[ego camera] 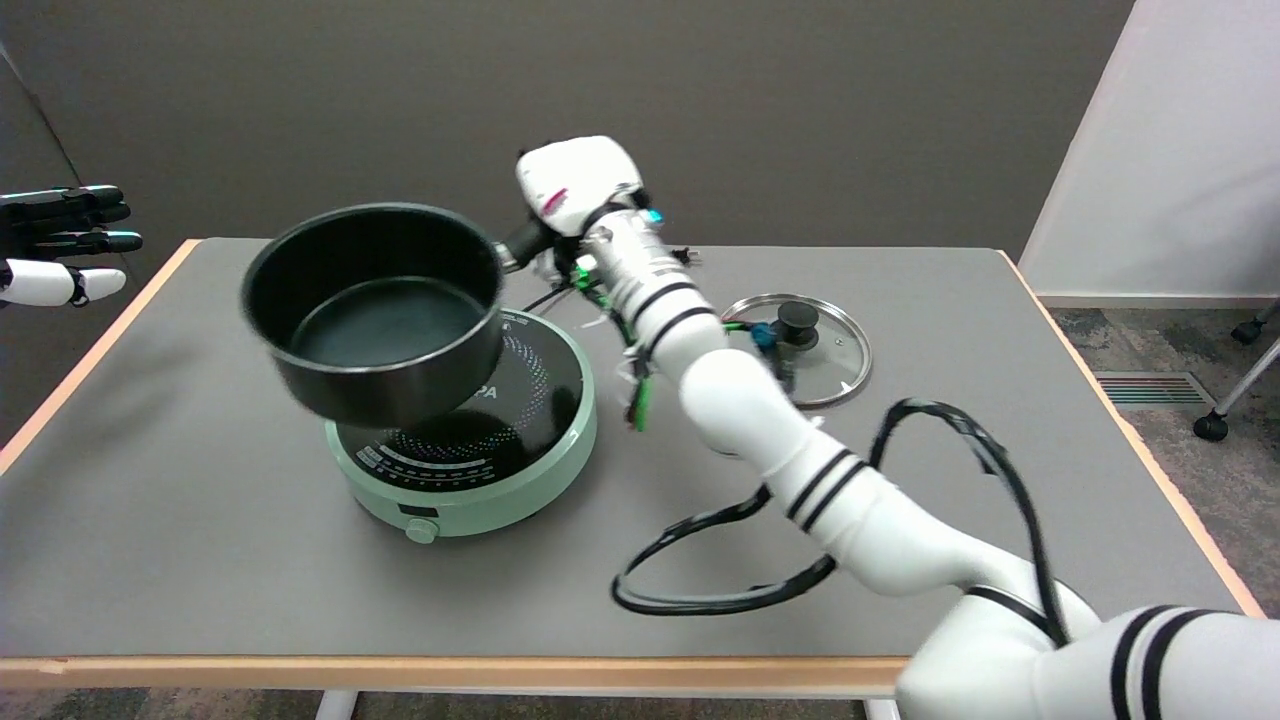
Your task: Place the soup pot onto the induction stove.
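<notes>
Pot (375, 315) in the air, tilted toward the camera, was carried by the robot's right hand (575, 190) during the transport step of the task. The hand gripped the pot's dark handle, which ran from the rim back into the hand; the fingers themselves were hidden behind the white back of the hand, so how tightly they closed could not be told beyond the fact that they bore the pot's weight. The soup pot hung out beyond the fingers, on the side away from the wrist, its base overlapping the far left edge of the mint-green induction stove (470, 440) but apparently not yet resting on it. By this view, the next move called for levelling the pot, centring it over the dotted black cooktop ring, and lowering it flat before release. Writing on the stove's glass was mostly covered by the pot; only the letters "PA" could be read. A glass lid (800, 345) lay on the table (200, 560) behind the wrist, well apart from the fingers.
</notes>
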